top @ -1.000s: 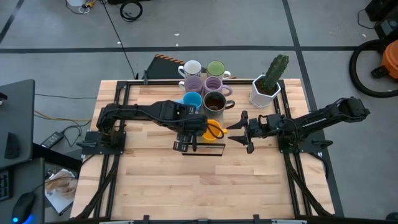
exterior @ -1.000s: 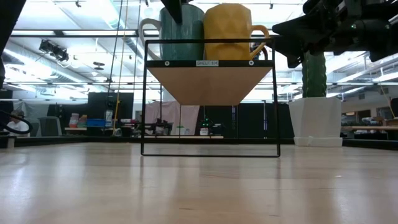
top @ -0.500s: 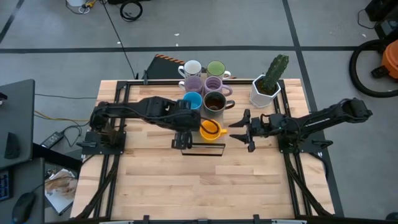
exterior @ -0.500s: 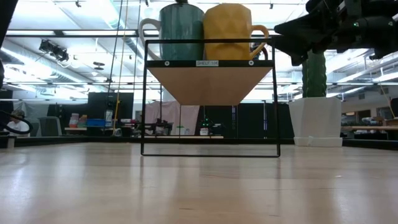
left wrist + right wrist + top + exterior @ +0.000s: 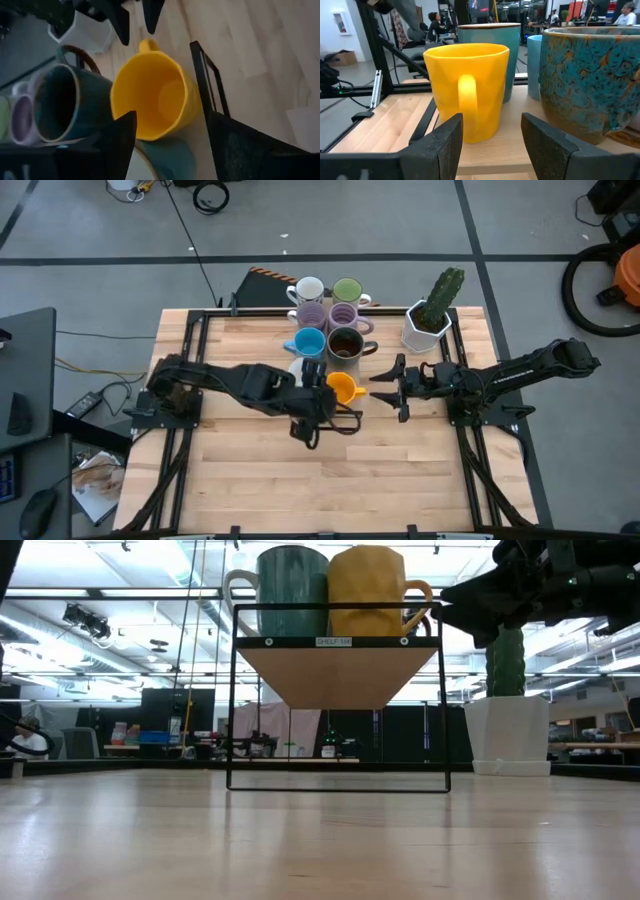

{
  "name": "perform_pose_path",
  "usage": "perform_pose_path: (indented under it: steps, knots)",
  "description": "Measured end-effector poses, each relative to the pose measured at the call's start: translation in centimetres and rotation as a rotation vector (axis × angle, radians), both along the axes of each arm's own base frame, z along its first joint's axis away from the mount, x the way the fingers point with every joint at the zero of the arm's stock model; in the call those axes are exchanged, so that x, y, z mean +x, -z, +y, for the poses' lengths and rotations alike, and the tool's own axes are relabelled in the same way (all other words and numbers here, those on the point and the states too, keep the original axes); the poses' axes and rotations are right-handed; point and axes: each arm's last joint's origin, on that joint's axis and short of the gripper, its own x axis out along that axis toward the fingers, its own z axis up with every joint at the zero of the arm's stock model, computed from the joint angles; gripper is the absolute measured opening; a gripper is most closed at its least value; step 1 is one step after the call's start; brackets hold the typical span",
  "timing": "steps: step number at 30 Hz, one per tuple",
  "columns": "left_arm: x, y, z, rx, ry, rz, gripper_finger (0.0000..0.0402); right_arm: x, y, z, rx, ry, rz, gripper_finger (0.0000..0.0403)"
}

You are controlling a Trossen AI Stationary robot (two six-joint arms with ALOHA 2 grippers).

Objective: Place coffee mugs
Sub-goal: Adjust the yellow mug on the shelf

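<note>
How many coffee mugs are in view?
8. Six cluster at the shelf's back: white, green, two lilac, blue, dark brown. Two stand at the wire shelf's front: orange and teal. Others may be hidden.

This is looking like a robotics lab or workshop. A wooden bench (image 5: 330, 480) is sitting on a grey concrete floor (image 5: 90, 280) with cables (image 5: 195, 240) trailing beside the bench. Beyond the bench, ceiling strip lights (image 5: 90, 590) are glowing over equipment racks (image 5: 160, 730), and people (image 5: 440, 22) are sitting at workstations.
</note>
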Motion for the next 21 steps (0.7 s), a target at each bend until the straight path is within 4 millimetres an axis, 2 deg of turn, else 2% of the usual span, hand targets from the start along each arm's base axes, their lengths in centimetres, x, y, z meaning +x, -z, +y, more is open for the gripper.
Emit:
perform_pose_path:
  steps: [8,14,18,21]
  knots:
    - [1.3,3.0,-3.2,-0.099,0.048,0.083,0.0254,-0.3,-0.1,0.0,-0.005,-0.001,0.009,0.0206]
    - [1.8,5.5,-5.0,0.107,0.078,0.16,0.0254,-0.4,-0.1,0.0,-0.007,-0.001,0.01,0.0206]
    - [2.2,6.6,-5.3,0.145,0.089,0.208,0.0254,-0.4,-0.1,0.0,-0.007,-0.001,0.009,0.0206]
    - [2.4,6.9,-4.6,0.141,0.057,0.221,0.0254,-0.4,-0.1,0.0,-0.005,-0.002,0.009,0.0206]
